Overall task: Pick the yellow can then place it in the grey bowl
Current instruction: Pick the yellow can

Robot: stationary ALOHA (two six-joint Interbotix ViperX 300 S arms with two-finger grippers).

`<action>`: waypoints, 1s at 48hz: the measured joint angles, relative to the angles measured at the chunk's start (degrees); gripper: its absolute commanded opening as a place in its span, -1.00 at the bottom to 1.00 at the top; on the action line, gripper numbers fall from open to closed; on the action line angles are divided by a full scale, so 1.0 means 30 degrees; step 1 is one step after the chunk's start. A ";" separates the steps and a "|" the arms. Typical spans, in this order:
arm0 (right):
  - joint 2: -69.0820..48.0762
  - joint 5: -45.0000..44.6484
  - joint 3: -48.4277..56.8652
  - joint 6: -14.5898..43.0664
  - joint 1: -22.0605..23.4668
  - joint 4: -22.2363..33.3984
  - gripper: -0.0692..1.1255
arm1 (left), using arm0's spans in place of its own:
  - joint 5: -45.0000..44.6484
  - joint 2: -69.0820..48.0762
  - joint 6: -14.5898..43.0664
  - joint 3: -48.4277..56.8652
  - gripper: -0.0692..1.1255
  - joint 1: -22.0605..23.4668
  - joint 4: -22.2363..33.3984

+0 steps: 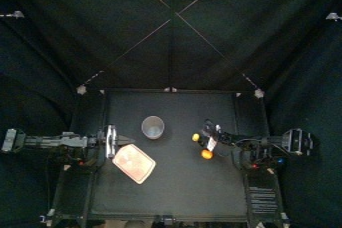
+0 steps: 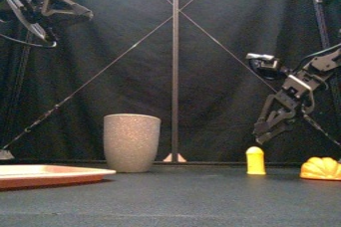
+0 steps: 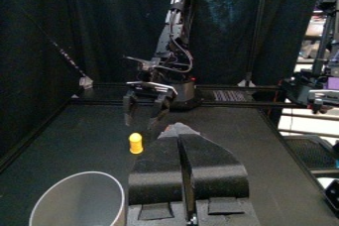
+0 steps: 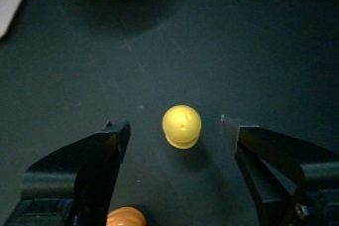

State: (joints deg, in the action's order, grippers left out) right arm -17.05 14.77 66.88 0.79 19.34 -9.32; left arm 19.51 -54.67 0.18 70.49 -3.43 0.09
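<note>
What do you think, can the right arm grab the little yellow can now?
Probably yes. The right gripper hangs above the yellow can with its jaws open on either side of it, and nothing lies between them. The orange toy sits off to one side, not touching the can.

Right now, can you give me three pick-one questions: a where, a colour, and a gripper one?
1. Where is the yellow can? A in a blue bowl; B on the table, under the right gripper; C on a white board.
2. What colour is the tray? A pink; B green; C blue.
3. Right gripper's jaws? A open; B shut on the can; C shut on a knife.
Answers: B, it stands on bare table; A, the front view shows pink; A, gaps flank the can.
</note>
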 measured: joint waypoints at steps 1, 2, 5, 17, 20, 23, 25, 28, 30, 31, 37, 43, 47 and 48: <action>0.0352 -0.0029 -0.0176 0.0000 0.0000 0.0029 0.88 | 0.0000 0.0000 0.0000 0.0029 -0.81 0.0000 -0.0029; 0.0615 -0.0029 -0.0293 0.0000 0.0000 0.0029 0.88 | 0.0000 0.0000 0.0000 0.0029 -0.81 -0.0029 -0.0029; 0.1436 -0.0029 -0.0674 0.0000 0.0029 0.0088 0.88 | 0.0000 0.0000 0.0000 0.0146 -0.81 -0.0059 -0.0029; 0.3604 -0.0381 -0.1553 0.0000 0.0234 0.0088 0.87 | 0.0000 0.0029 0.0000 0.0439 -0.81 -0.0264 -0.0059; 0.3779 -0.0381 -0.1611 0.0000 0.0322 0.0088 0.87 | 0.0000 0.0029 0.0000 0.0498 -0.81 -0.0264 -0.0029; 0.3896 -0.0381 -0.1641 0.0000 0.0439 0.0088 0.86 | 0.0000 0.0029 0.0000 0.0527 -0.81 -0.0293 -0.0059; 0.3955 -0.0381 -0.1641 0.0000 0.0557 0.0059 0.85 | 0.0000 0.0029 0.0000 0.0557 -0.81 -0.0293 -0.0059; 0.4043 -0.0439 -0.1670 0.0000 0.0732 0.0059 0.84 | 0.0000 0.0000 0.0000 0.0557 -0.81 -0.0293 -0.0059; 0.4102 -0.0439 -0.1670 0.0000 0.0850 0.0059 0.81 | 0.0000 0.0029 0.0000 0.0557 -0.81 -0.0293 -0.0029; 0.4102 -0.0469 -0.1670 0.0000 0.0908 0.0029 0.80 | 0.0000 0.0029 0.0000 0.0527 -0.81 -0.0293 -0.0059; 0.4102 -0.0615 -0.1699 0.0000 0.1055 0.0029 0.66 | 0.0000 0.0029 0.0000 0.0615 -0.81 -0.0293 -0.0059; 0.4131 -0.0703 -0.1729 0.0000 0.1055 0.0000 0.51 | 0.0000 0.0000 0.0000 0.0645 -0.81 -0.0293 -0.0029; 0.4219 -0.0703 -0.1875 0.0000 0.1055 -0.0029 0.45 | 0.0000 0.0000 0.0000 0.0645 -0.81 -0.0293 -0.0029; 0.4248 -0.0703 -0.1904 0.0000 0.1055 -0.0029 0.43 | 0.0000 0.0029 0.0000 0.0645 -0.81 -0.0293 -0.0059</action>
State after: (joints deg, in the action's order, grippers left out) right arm -4.31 12.66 61.17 0.79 22.50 -9.40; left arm 19.51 -54.58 0.18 72.42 -4.31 -0.09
